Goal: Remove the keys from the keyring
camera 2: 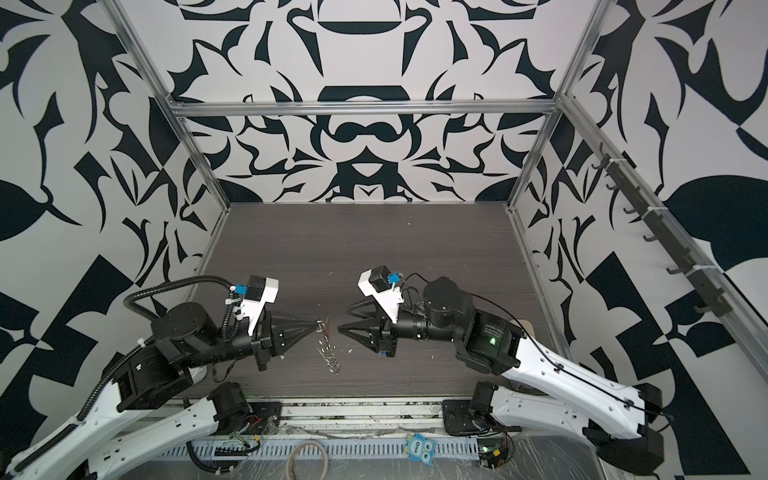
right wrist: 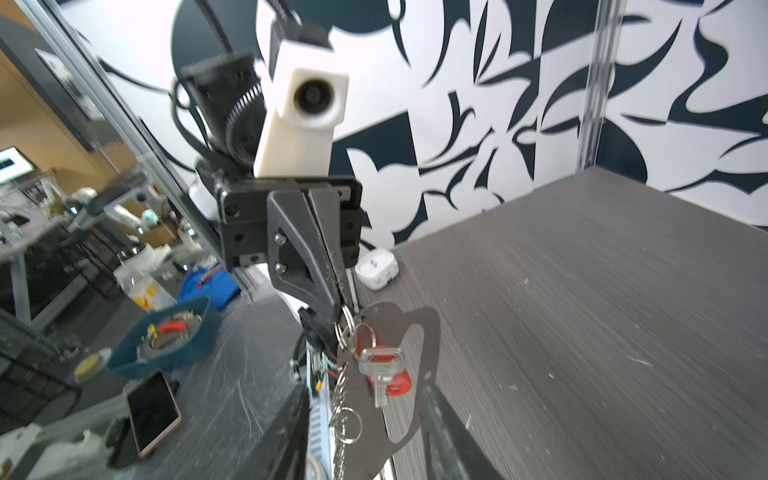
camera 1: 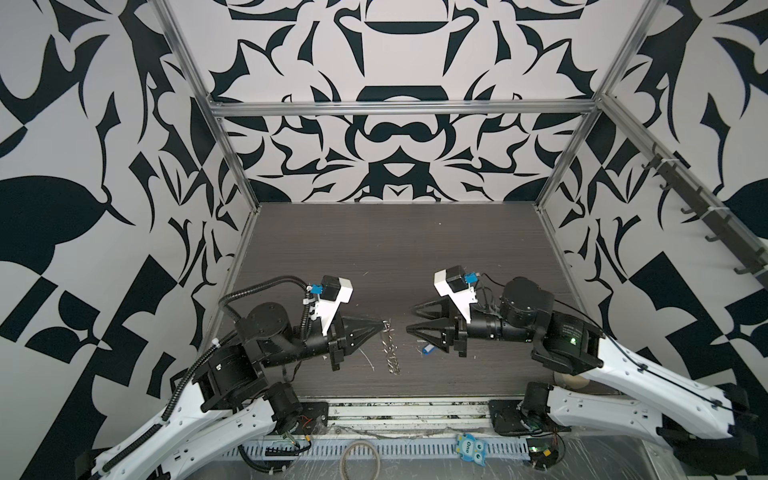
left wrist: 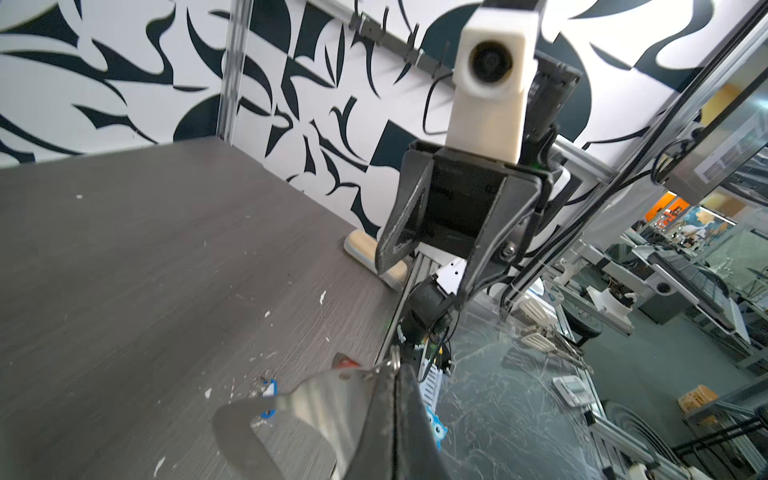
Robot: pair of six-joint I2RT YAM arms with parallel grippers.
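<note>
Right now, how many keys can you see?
2. The red-tagged key hangs from the keyring; the blue-tagged key lies loose on the table. I cannot exclude another hidden behind the keyring.

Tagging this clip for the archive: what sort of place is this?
Probably a robotics lab cell: two white-and-black robot arms over a dark grey wood-grain tabletop, a silver aluminium frame with black-and-white patterned walls, and cluttered workbenches beyond.
</note>
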